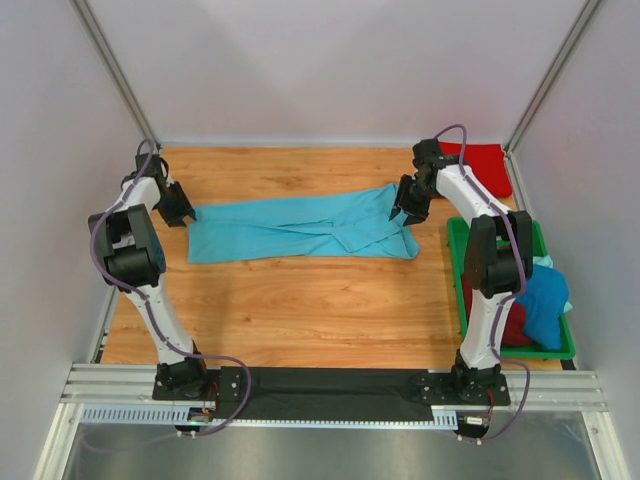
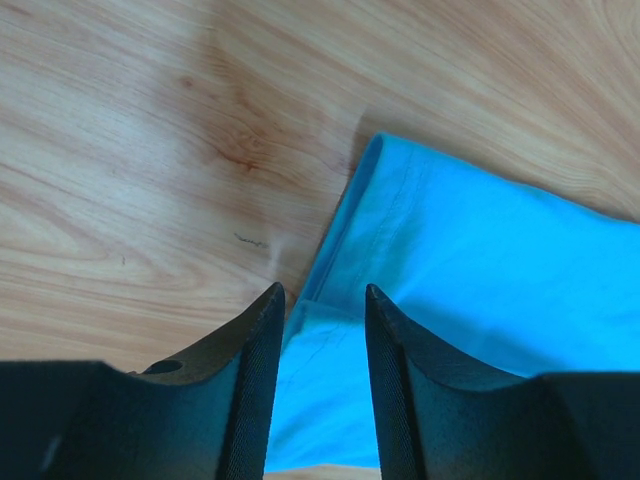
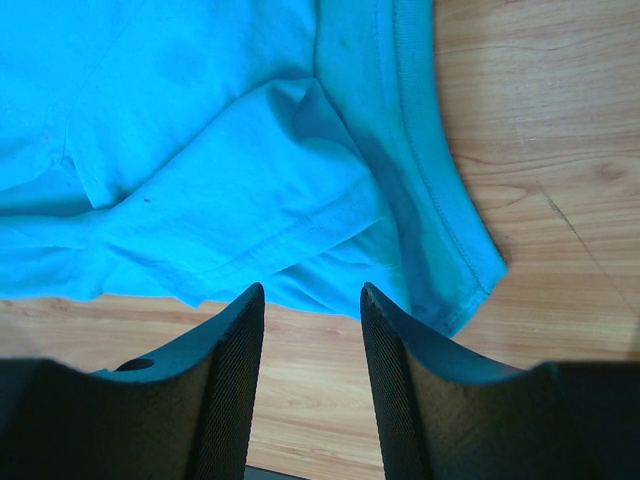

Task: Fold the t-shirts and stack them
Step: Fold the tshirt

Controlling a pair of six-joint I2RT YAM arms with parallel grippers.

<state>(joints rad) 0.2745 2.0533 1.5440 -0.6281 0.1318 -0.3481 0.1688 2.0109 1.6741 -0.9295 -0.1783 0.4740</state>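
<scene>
T-shirts are sitting at three depths on the tabletop (image 1: 300, 310). Nearest, at the right edge, a deeper blue t-shirt (image 1: 545, 300) and a dark red t-shirt (image 1: 515, 328) are lying bunched together in the green tray (image 1: 455, 265). Farther in, the turquoise t-shirt (image 1: 300, 228) is lying stretched left to right across the middle of the wood, wrinkled and partly doubled over itself. The left claw (image 2: 320, 292) is hanging over its left end with the fingers parted and clamping nothing. In the left wrist view, a hemmed edge of the cloth is running into the gap between them, flat on the wood. The right claw (image 3: 312, 295) is hanging over the shirt's right end, likewise spread apart and gripping nothing. In the right wrist view, the stitched, folded edge is lying just beyond its tips, with bare wood showing lower in the gap. Farthest back, in the right corner behind the right arm, the bright red t-shirt (image 1: 488, 165) is lying in a flat bundle, apart from the turquoise one.
</scene>
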